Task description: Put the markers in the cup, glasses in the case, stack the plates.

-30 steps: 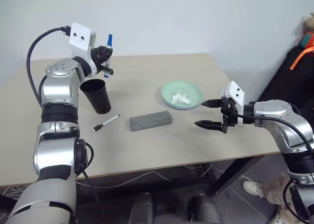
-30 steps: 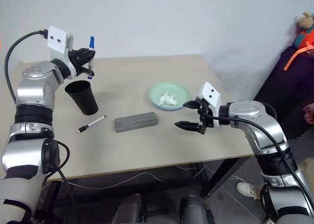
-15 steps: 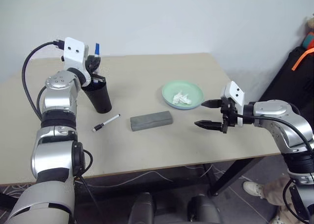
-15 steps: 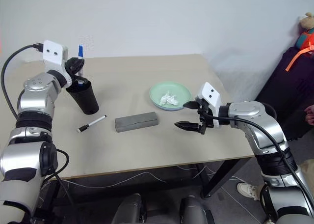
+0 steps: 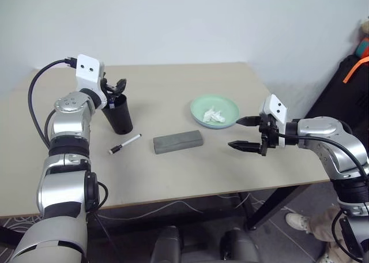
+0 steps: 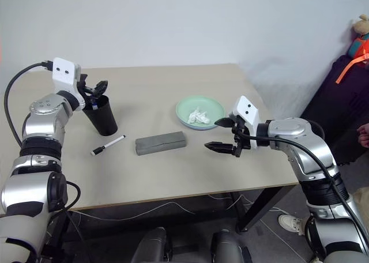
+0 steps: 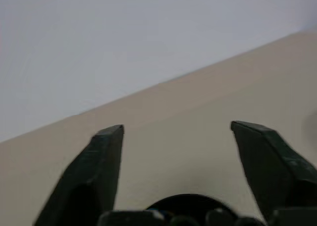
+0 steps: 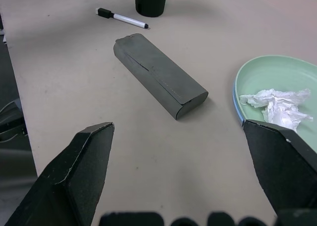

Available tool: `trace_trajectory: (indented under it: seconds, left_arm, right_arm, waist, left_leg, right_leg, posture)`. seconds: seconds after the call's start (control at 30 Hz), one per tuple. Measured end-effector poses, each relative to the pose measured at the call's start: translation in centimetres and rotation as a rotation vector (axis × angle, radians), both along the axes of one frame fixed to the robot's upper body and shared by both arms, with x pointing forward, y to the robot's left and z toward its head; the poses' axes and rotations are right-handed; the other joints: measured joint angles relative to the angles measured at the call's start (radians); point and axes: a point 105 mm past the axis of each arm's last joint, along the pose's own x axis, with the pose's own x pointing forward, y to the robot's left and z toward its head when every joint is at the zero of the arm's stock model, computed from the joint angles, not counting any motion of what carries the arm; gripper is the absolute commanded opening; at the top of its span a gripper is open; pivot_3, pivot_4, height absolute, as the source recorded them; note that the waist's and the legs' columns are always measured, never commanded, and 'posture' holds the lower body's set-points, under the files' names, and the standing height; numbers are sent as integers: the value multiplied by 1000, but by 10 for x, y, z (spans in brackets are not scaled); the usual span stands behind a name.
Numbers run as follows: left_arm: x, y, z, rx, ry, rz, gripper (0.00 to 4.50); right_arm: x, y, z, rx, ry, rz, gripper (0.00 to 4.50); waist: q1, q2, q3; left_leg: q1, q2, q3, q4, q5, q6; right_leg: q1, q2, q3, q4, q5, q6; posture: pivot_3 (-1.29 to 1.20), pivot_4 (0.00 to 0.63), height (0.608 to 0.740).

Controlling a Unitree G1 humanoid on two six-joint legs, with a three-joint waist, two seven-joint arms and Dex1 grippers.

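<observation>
The black cup (image 5: 119, 114) stands at the table's left. My left gripper (image 5: 115, 89) hovers level just over its rim, open, nothing between its fingers (image 7: 106, 151). A bit of blue, the blue-capped marker's end, shows at the cup's mouth (image 5: 109, 105). The black-capped marker (image 5: 124, 144) lies on the table in front of the cup. The grey case (image 5: 178, 141) lies shut mid-table. The mint green plate (image 5: 228, 108) holds a crumpled tissue (image 5: 214, 116); a thin blue rim (image 8: 236, 108) shows under it. My right gripper (image 5: 244, 134) hangs open right of the case. The glasses are out of view.
The table's right edge runs close behind my right arm. A dark bag with an orange strap (image 5: 353, 67) stands off the table at the far right. A person's shoe (image 5: 298, 221) is on the floor there, and cables hang under the table's front edge.
My left gripper came down with the blue-capped marker to the cup's mouth and opened; the marker has left its fingers and sits in the cup. The right arm stayed still.
</observation>
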Motion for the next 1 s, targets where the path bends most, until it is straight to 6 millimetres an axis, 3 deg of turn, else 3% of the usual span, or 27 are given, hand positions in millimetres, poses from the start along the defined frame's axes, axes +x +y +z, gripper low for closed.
trace_trajectory:
  seconds: [0.1, 0.2, 0.27, 0.33, 0.43, 0.53, 0.63, 1.0]
  left_arm:
    - [-5, -20, 15, -1, 16, -132, 3948]
    - [-21, -52, 36, 47, 23, -337, 3948]
    - [-35, -68, 39, 88, 52, -447, 3948]
    - [-51, -78, 28, 144, 137, -535, 3948]
    - [-68, -83, -4, 204, 298, -601, 3948]
    - [-71, -70, -31, 282, 430, -541, 3948]
    - [-68, -49, -45, 316, 512, -442, 3948]
    - [-66, -10, -81, 336, 665, -283, 3948]
  right_arm:
    - [0, 0, 0, 0, 0, 0, 4500]
    - [0, 0, 0, 1, 0, 0, 4500]
    - [0, 0, 0, 1, 0, 0, 4500]
    - [0, 1, 0, 3, 1, 2, 4500]
    - [0, 1, 0, 4, 1, 2, 4500]
    - [0, 2, 0, 5, 1, 3, 4500]
    - [0, 2, 0, 5, 1, 3, 4500]
    - [-1, 2, 0, 7, 0, 6, 4500]
  waist:
    - [0, -1, 1]
    - [-1, -1, 1]
    - [-1, -1, 1]
    - [-3, 0, 1]
    - [-6, 0, 1]
    - [-6, 0, 1]
    - [-5, 1, 1]
    - [0, 0, 1]
  left_leg:
    - [0, 0, 0, 0, 0, 0]
    - [0, 0, 0, 0, -1, -1]
    - [0, 0, 0, 0, -2, -2]
    - [1, 0, 0, -1, -2, -2]
    - [3, 1, 0, -2, -2, -2]
    - [3, 2, 0, -2, -2, -2]
    - [3, 2, 0, -2, -2, -2]
    - [1, 1, 1, -5, -2, -2]
  right_leg:
    - [0, 0, 0, 0, 0, 0]
    - [0, 0, 0, -1, 0, 0]
    - [0, 0, 0, -1, 0, 0]
    - [0, 0, 0, 0, 0, 0]
    - [0, 1, 0, 2, 0, 0]
    - [0, 1, -1, 2, 0, 0]
    - [0, 1, -1, 1, 0, 0]
    - [0, 1, -1, -6, 0, 0]
  posture:
    - [0, 0, 649]
    - [0, 0, 649]
    - [0, 0, 649]
    - [0, 0, 649]
    - [0, 0, 649]
    - [0, 0, 649]
    - [0, 0, 649]
    - [0, 0, 649]
